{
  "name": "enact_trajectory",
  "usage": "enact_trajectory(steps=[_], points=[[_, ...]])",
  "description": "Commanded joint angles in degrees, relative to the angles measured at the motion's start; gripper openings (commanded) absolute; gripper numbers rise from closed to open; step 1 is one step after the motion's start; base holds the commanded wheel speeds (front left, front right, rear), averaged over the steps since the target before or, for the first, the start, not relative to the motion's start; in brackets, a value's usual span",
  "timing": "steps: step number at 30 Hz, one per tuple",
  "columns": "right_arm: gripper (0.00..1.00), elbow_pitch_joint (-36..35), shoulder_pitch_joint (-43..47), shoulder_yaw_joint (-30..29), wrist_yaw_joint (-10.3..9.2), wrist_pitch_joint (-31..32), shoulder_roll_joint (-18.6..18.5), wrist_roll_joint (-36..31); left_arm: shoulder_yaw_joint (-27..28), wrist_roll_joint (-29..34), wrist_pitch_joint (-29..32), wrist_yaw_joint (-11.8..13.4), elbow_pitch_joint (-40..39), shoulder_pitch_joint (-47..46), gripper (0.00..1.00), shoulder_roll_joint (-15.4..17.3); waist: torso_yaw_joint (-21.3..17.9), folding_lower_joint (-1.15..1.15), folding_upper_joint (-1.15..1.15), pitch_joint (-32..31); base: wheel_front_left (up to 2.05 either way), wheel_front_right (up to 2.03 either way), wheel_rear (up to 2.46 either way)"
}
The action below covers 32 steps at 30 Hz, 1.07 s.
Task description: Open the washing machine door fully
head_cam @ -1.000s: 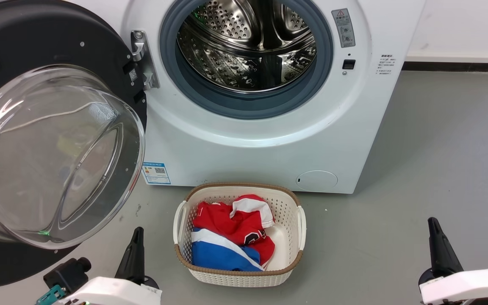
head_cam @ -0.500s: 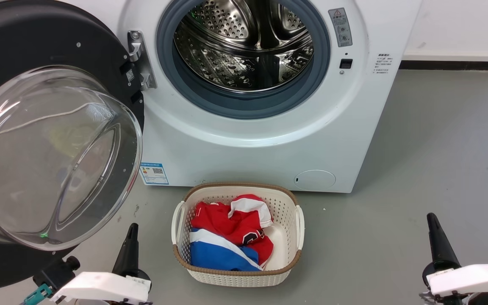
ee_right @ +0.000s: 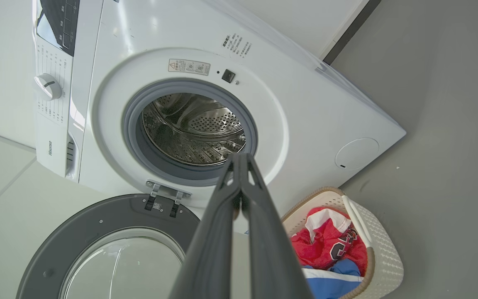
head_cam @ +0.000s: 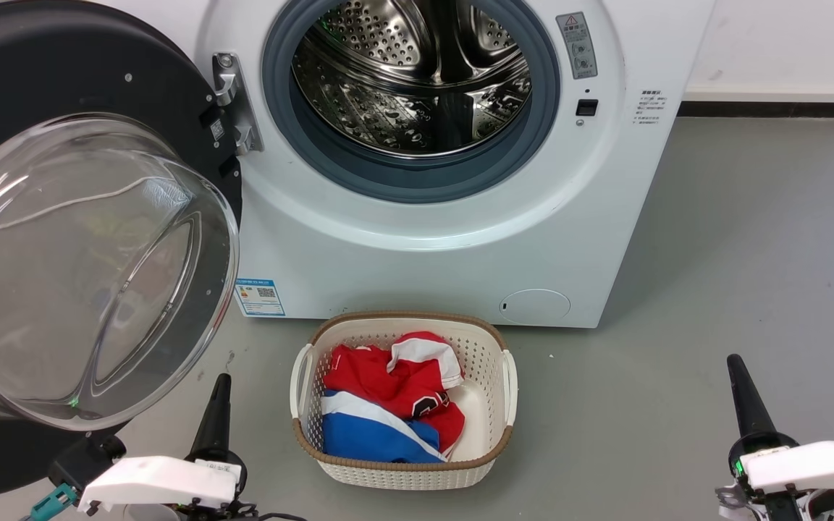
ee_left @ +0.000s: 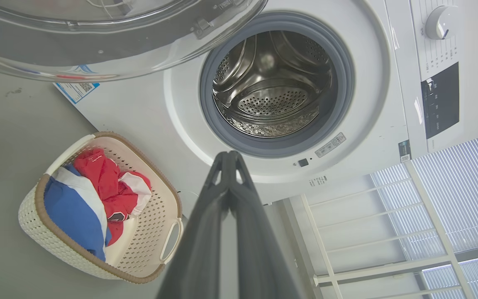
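The white washing machine (head_cam: 446, 246) faces me with its steel drum (head_cam: 417, 79) exposed. Its washing machine door (head_cam: 84, 268), black-rimmed with a bulging clear glass bowl, stands swung wide to the left on its hinge (head_cam: 232, 101). The door also shows in the right wrist view (ee_right: 110, 249) and along the top of the left wrist view (ee_left: 110, 37). My left gripper (head_cam: 218, 394) is shut and empty, low at the left, just below the door's glass. My right gripper (head_cam: 739, 376) is shut and empty at the lower right, well away from the machine.
A cream laundry basket (head_cam: 511, 391) holding red, white and blue clothes (head_cam: 388, 405) sits on the grey floor right in front of the machine, between my two arms. Open grey floor (head_cam: 764, 239) extends to the right.
The head camera has shifted a little, so the machine sits slightly further left. Both grippers have shifted slightly higher and eased left in the picture. The door stays swung open.
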Motion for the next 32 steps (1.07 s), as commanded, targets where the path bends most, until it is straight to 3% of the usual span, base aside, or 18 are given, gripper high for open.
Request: enact_trajectory(steps=[1, 32], points=[[0.0, -0.31, -1.54, -0.13, 0.0, 0.35, -0.06, 1.46, 0.39, -1.39, 0.41, -0.34, -0.31, -1.54, 0.0, 0.4, -0.03, 0.0, 0.0, 0.0, 0.0, 0.0, 0.0], [0.0, 0.91, -3.57, -0.36, 0.0, 4.67, -0.06, 19.28, 2.74, -18.31, 4.87, -0.75, 0.8, -3.58, 0.0, 0.22, -0.93, 0.0, 0.0, 0.13, 0.0, 0.0, 0.0]])
